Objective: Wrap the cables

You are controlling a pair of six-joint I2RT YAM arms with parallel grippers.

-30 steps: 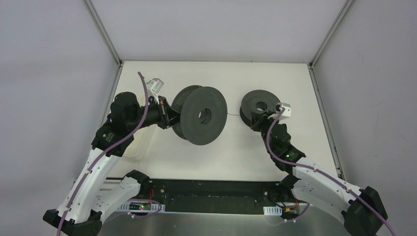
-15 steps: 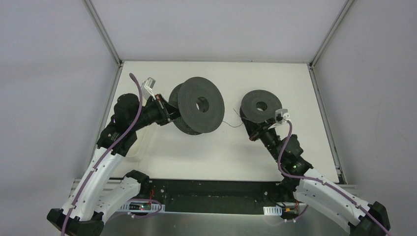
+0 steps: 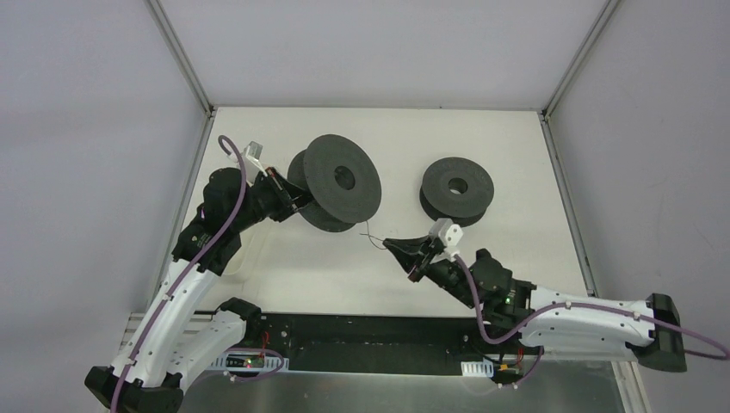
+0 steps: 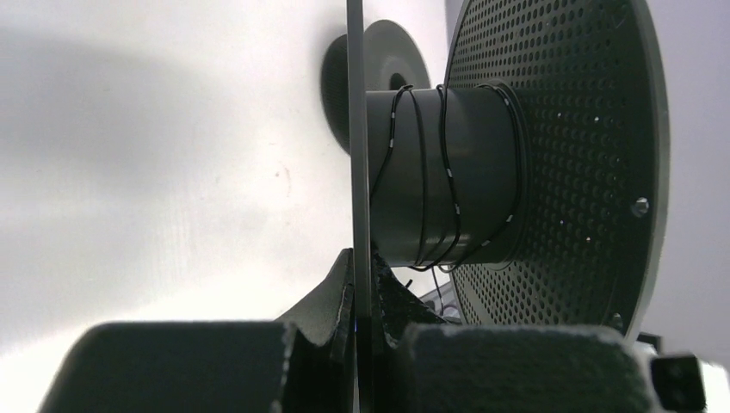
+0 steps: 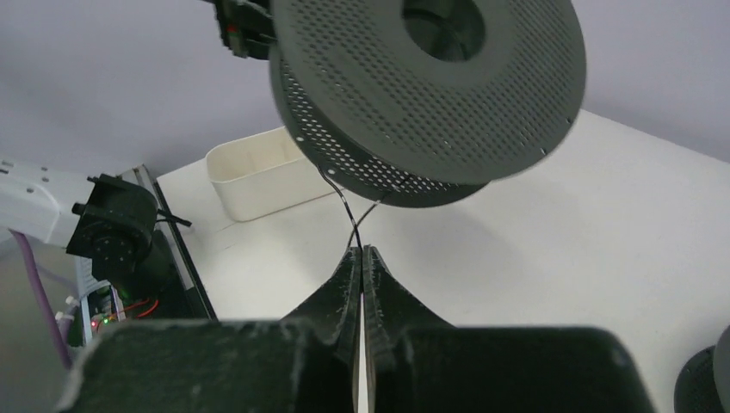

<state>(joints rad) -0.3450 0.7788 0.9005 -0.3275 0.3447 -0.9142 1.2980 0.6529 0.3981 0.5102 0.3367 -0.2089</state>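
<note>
My left gripper (image 3: 293, 200) is shut on the thin flange (image 4: 357, 129) of a black perforated spool (image 3: 336, 194) and holds it off the table at the back left. A few turns of the thin dark cable (image 4: 448, 185) lie round its hub. From the spool's lower edge the cable (image 5: 349, 215) runs down to my right gripper (image 5: 361, 251), which is shut on it at the fingertips. In the top view the right gripper (image 3: 389, 244) sits near the table's middle, in front of and to the right of the held spool, with the cable (image 3: 370, 237) between them.
A second black spool (image 3: 456, 191) lies flat on the table at the back right, behind the right arm. A white bin (image 5: 258, 172) stands at the left edge beside the left arm. The dark base strip (image 3: 370, 340) runs along the near edge.
The right gripper has swung from beside the right spool to the table's near middle, drawing the cable along. The left arm has moved and tilted its spool a little back and left.
</note>
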